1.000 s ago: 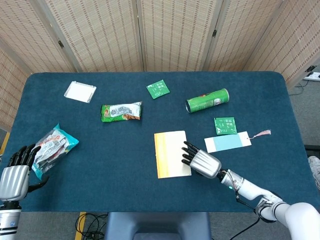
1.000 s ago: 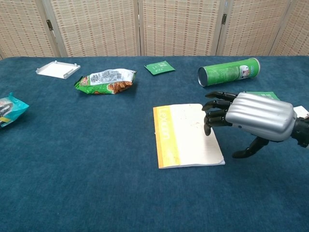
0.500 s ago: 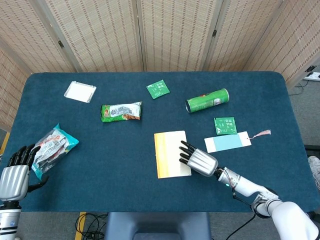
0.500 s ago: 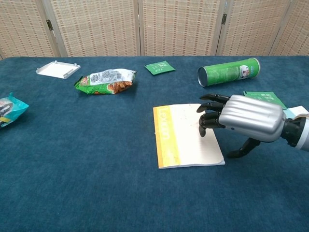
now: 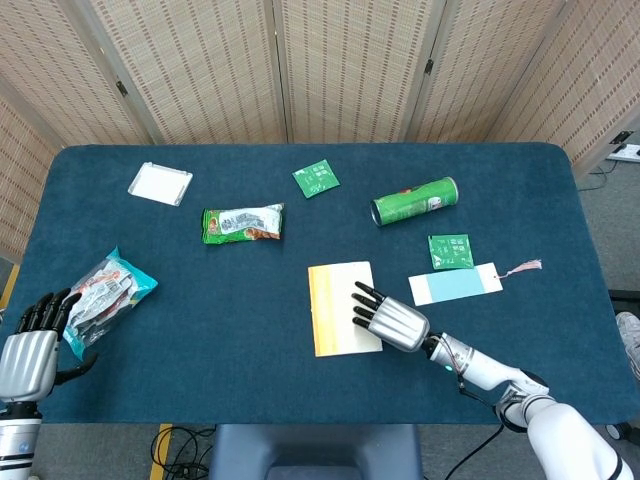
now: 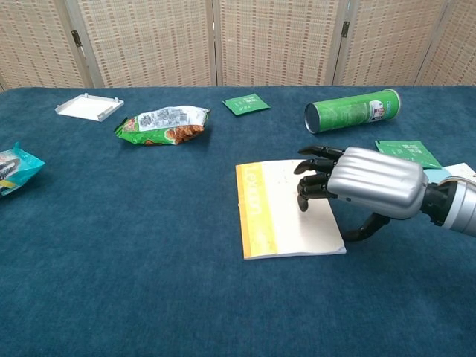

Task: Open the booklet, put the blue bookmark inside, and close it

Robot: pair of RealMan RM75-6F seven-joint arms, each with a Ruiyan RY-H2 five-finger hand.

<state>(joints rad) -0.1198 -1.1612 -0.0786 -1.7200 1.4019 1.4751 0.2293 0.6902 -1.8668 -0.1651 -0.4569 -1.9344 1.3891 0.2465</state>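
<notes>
The booklet (image 5: 335,305) (image 6: 279,212) lies closed on the table, cream with an orange-yellow strip along its left side. My right hand (image 5: 388,318) (image 6: 357,182) hovers over its right half, fingers (image 6: 316,178) spread and pointing left, holding nothing. The blue bookmark (image 5: 455,284) with a pink tassel (image 5: 524,267) lies flat to the right of the booklet; only its corner (image 6: 462,171) shows in the chest view. My left hand (image 5: 30,345) stays at the table's near left edge, fingers apart, next to a snack bag (image 5: 105,293).
A green tube can (image 5: 414,201) (image 6: 351,110) lies on its side behind the booklet. Two green packets (image 5: 450,250) (image 5: 316,178), a green snack bag (image 5: 243,222) (image 6: 162,123) and a white lid (image 5: 160,183) (image 6: 89,106) are spread over the blue table (image 5: 200,330).
My right hand has slid leftward, from the booklet's right edge to further over its cover. The booklet, bookmark and left hand have not moved.
</notes>
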